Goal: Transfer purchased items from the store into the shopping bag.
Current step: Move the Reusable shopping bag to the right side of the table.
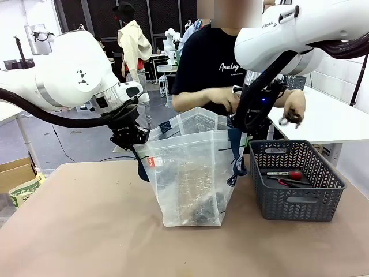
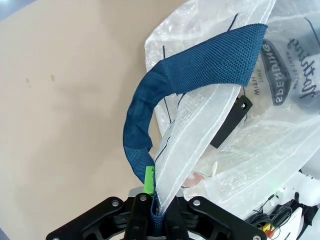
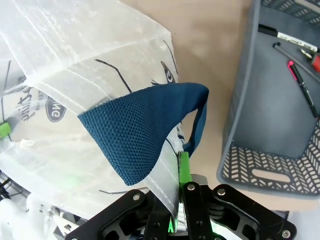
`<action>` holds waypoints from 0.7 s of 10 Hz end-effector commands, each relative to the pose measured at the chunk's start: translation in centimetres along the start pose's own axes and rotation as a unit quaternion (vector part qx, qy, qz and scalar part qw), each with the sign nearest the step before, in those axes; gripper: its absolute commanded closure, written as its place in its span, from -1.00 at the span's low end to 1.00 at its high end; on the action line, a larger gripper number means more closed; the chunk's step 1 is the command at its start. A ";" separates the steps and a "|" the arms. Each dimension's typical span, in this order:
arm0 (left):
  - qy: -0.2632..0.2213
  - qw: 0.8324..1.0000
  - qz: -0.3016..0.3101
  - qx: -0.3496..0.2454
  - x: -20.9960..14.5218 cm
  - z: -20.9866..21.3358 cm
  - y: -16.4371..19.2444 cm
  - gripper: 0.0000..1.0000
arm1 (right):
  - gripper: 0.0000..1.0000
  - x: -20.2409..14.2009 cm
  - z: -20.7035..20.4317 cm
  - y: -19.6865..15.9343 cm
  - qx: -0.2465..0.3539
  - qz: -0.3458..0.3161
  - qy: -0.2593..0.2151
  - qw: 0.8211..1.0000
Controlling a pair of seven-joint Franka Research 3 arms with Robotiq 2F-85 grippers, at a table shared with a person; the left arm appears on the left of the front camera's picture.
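Found shopping bag (image 1: 190,173) upright mid-table, mouth held wide. Noted left gripper (image 1: 131,137) clenched on the rim film beside a navy strap (image 2: 200,65), right gripper (image 1: 244,128) clamped likewise on the opposite rim. Saw store basket (image 1: 294,202) just right of the bag, pens and a red-handled tool (image 1: 291,174) inside. Spotted person's hand (image 1: 295,111) above the basket, something small in it. Judged risk: thin film slipping from the pads, or uneven pull collapsing the mouth or tipping the bag. Marked open table (image 1: 81,231) left and front; little room between bag and basket.
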State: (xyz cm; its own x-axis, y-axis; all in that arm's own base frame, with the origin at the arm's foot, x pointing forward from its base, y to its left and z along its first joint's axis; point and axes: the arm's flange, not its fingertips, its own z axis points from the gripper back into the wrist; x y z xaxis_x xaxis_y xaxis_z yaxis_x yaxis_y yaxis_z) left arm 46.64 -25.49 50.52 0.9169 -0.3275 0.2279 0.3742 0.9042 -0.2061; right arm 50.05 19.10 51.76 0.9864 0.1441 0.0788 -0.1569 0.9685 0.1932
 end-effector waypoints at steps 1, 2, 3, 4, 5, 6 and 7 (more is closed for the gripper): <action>0.000 1.000 -0.019 0.009 -1.2 0.5 2.6 1.00 | 1.00 0.0 0.8 -2.5 -0.001 0.022 0.002 1.000; 0.003 1.000 -0.028 0.009 -1.2 0.5 2.6 1.00 | 1.00 0.0 0.8 -2.5 -0.001 0.027 0.003 1.000; 0.006 0.999 -0.032 0.009 -1.2 0.5 2.6 1.00 | 1.00 0.0 0.8 -2.6 -0.006 0.029 0.008 1.000; 0.006 0.999 -0.034 0.010 -1.2 0.4 2.6 1.00 | 1.00 0.1 0.7 -2.7 -0.007 0.034 0.012 0.999; 0.010 0.999 -0.039 0.012 -1.2 0.4 2.7 1.00 | 1.00 0.1 0.7 -2.7 -0.008 0.037 0.014 0.999; 0.011 0.999 -0.046 0.011 -1.2 0.4 2.7 1.00 | 1.00 0.0 0.7 -2.8 -0.007 0.040 0.016 0.999; 0.014 0.998 -0.057 0.008 -1.4 0.3 2.6 1.00 | 1.00 0.0 0.7 -2.7 -0.005 0.048 0.016 0.999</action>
State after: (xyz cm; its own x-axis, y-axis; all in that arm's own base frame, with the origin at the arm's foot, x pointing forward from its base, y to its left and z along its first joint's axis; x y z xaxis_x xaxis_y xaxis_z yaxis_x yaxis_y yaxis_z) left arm 46.51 -25.63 50.50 0.8915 -0.3866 0.2360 0.4329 0.8805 -0.1930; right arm 49.88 19.10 51.60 0.9747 0.2109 0.0744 -0.2215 0.9563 0.1907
